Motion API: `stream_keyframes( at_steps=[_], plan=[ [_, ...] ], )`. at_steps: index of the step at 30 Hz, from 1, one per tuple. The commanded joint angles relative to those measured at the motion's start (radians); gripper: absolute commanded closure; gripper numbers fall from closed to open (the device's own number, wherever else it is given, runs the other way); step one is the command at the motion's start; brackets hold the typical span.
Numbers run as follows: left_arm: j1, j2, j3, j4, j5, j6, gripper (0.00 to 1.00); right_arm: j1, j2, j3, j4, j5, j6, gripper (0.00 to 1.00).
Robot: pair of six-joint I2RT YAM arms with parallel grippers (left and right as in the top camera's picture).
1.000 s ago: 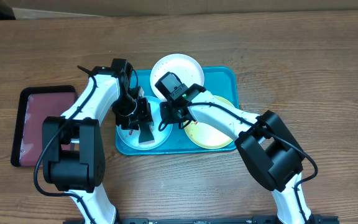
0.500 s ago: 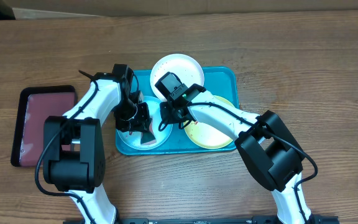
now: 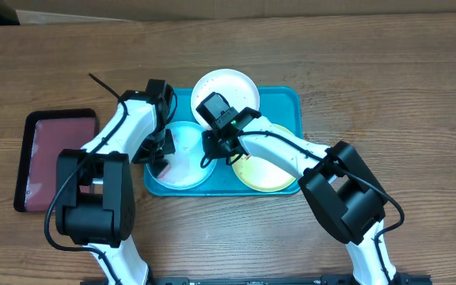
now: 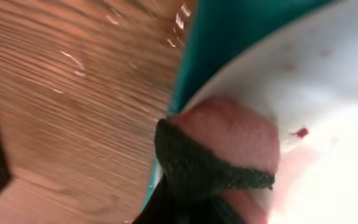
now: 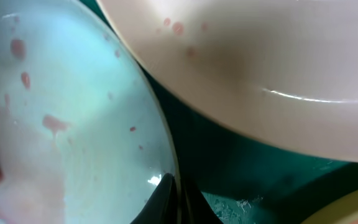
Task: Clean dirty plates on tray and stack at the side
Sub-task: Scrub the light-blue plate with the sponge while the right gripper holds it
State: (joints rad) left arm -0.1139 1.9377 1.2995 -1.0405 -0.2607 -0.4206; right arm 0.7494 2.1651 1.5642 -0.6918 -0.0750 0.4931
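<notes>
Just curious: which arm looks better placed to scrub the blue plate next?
Left. The left gripper holds the sponge on the light blue plate's edge; the right gripper pinches its rim.

Tray (image 3: pixel 286 101) packed — plates (image 3: pixel 240 85) close together, both arms (image 3: pixel 291 146) leaning over them

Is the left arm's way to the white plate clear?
Probably yes: the left gripper, gripping a sponge, sits at the blue plate; the white plate is open on its left, the right arm covering only its near edge.
</notes>
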Motion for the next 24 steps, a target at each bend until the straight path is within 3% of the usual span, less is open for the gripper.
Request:
stream_keyframes(
  at_steps=[1, 4, 8, 11, 19, 22, 24],
  plan=[
    [0.018, 0.007, 0.131, -0.04, -0.109, -0.036, 0.96, -0.004, 0.004, 0.008, -0.012, 0.009, -0.003, 0.95],
    [0.018, 0.007, 0.228, -0.052, 0.031, 0.013, 0.96, -0.004, 0.003, 0.011, -0.009, -0.062, -0.002, 0.96],
    [0.018, 0.007, 0.283, -0.013, 0.421, 0.153, 0.96, -0.005, 0.003, 0.016, -0.001, -0.068, -0.003, 0.96],
    [0.007, 0.012, 0.253, 0.001, 0.543, 0.155, 0.96, -0.005, 0.003, 0.016, 0.006, -0.068, -0.003, 0.96],
    [-0.024, 0.017, 0.057, 0.123, 0.499, 0.101, 0.96, -0.005, 0.003, 0.016, 0.007, -0.068, -0.003, 0.96],
    [-0.009, 0.017, 0.009, 0.133, 0.344, 0.023, 0.96, -0.005, 0.003, 0.016, 0.007, -0.068, -0.003, 0.96],
    [0.009, 0.017, -0.023, 0.133, 0.166, 0.013, 0.96, -0.005, 0.003, 0.016, 0.007, -0.068, -0.003, 0.96]
  ],
)
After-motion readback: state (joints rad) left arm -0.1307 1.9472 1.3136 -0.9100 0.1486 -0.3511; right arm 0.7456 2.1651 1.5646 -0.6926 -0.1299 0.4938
